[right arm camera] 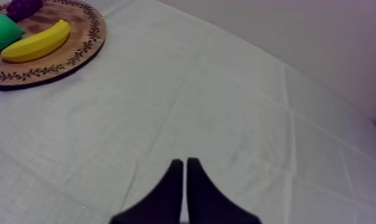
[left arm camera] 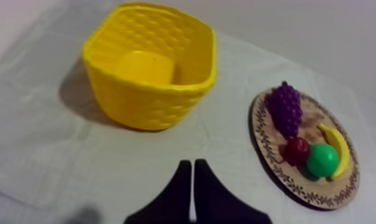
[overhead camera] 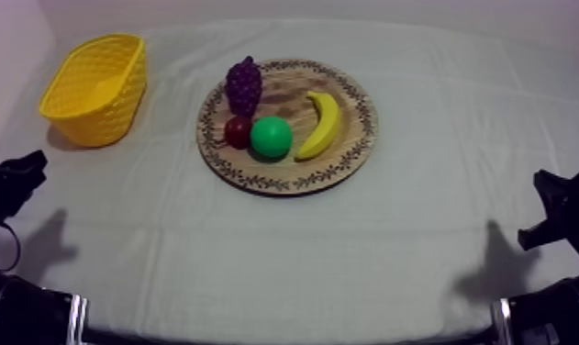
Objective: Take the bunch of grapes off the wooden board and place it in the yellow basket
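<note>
The bunch of grapes (overhead camera: 244, 84) lay on the wooden board (overhead camera: 352, 151), at the edge nearest the yellow basket (overhead camera: 105, 105), just beside the small red fruit (overhead camera: 238, 132). A green fruit (overhead camera: 272, 137) and a banana (overhead camera: 322, 126) shared the board. The basket stood apart from it on the tabletop (overhead camera: 348, 257). My left gripper (left arm camera: 192, 164) was clenched on nothing, near the basket. My right gripper (right arm camera: 185, 162) was clenched empty over bare cloth.

Left gripper (left arm camera: 192, 164) raised, fingers (left arm camera: 179, 190) together — right gripper (right arm camera: 185, 162) likewise
</note>
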{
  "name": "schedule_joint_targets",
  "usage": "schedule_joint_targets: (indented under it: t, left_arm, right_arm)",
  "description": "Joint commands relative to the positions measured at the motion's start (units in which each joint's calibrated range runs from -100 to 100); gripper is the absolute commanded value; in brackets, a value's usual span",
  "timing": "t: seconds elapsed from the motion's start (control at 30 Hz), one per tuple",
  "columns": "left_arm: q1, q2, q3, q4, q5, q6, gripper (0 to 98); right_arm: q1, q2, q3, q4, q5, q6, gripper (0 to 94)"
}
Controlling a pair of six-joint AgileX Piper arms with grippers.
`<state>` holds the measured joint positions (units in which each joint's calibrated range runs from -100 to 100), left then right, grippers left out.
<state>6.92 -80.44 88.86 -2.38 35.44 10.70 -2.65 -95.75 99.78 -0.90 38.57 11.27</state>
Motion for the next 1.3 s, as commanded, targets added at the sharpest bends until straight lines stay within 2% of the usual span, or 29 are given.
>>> schedule_joint_targets:
  t: [0.0,0.23,0.57,0.83,1.03,1.27]
  left_arm:
    - [1.7,8.1,-6.2,0.03,2.6,-0.2,0.0]
    - [4.3,23.8,-21.3,1.97,11.4,-0.9,0.0]
    - [6.8,42.3,-46.4,3.86,28.8,2.4,0.0]
    - [10.5,57.4,-62.7,3.57,38.4,6.2,0.0]
    - [14.1,69.3,-74.1,3.00,41.7,8.7,0.0]
    - [17.9,82.3,-86.7,2.28,45.0,10.1,0.0]
  right_arm:
    - [0.0,0.0,0.0,0.0,0.0,0.0,0.3]
    - [0.0,0.0,0.0,0.0,0.0,0.0,0.3]
    - [0.0,0.0,0.0,0.0,0.0,0.0,0.3]
    - [0.0,0.0,0.0,0.0,0.0,0.0,0.3]
    - [0.0,0.0,0.0,0.0,0.0,0.0,0.3]
    - [0.0,0.0,0.0,0.0,0.0,0.0,0.3]
